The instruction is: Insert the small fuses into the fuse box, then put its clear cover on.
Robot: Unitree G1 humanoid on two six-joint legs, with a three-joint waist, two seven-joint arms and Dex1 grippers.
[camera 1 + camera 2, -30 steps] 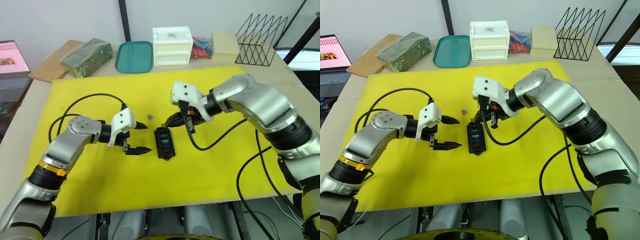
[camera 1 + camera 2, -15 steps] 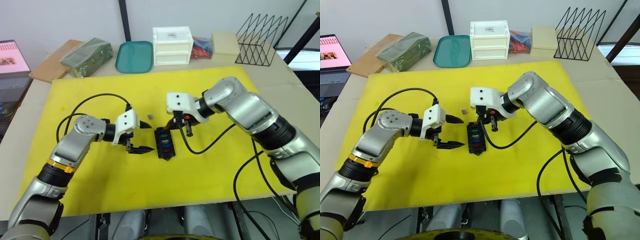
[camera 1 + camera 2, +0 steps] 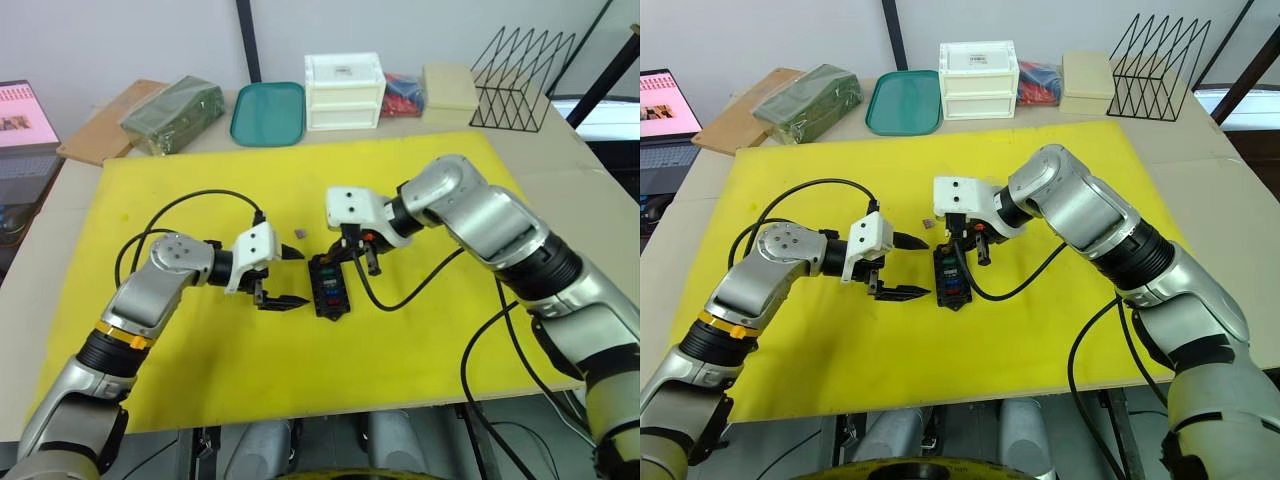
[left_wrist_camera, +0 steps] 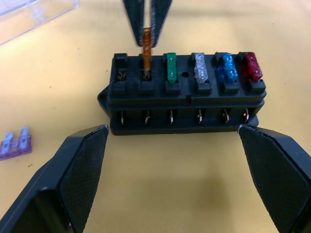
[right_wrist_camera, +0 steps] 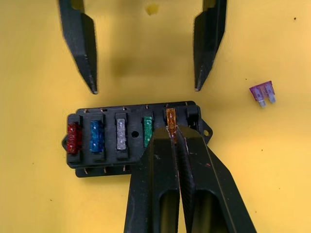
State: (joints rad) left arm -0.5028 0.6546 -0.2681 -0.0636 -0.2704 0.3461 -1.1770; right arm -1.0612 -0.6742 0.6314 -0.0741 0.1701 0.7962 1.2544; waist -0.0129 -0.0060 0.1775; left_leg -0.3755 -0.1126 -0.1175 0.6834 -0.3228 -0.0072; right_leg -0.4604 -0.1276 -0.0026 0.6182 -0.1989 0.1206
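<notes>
Fuse box (image 3: 326,285): black, lying on the yellow mat (image 3: 420,330) between the two grippers, long axis running away from the robot.

Left gripper (image 3: 284,276): at 9 o'clock of the box, just beside it, fingers spread wide and empty. Its wrist view shows its two finger pads (image 4: 77,170) flanking the box's near side without touching, a detail the head views leave unclear.

Right gripper (image 5: 174,132): at 12 to 1 o'clock of the box in the head views, fingers pinched on an amber fuse (image 5: 170,120). The left wrist view shows that fuse (image 4: 146,43) upright, its lower end at the mouth of the second slot from one end; the end slot beside it holds no fuse.

Seated fuses, legible in the wrist views: green (image 4: 170,65), grey (image 4: 200,67), blue (image 4: 226,66), red (image 4: 251,65), in one row.

Purple fuse (image 5: 263,92): loose on the mat, at 11 o'clock of the box, apart from it and from both grippers.

Clear cover (image 4: 29,12): one corner visible in the left wrist view, flat on the mat beyond the box.
</notes>
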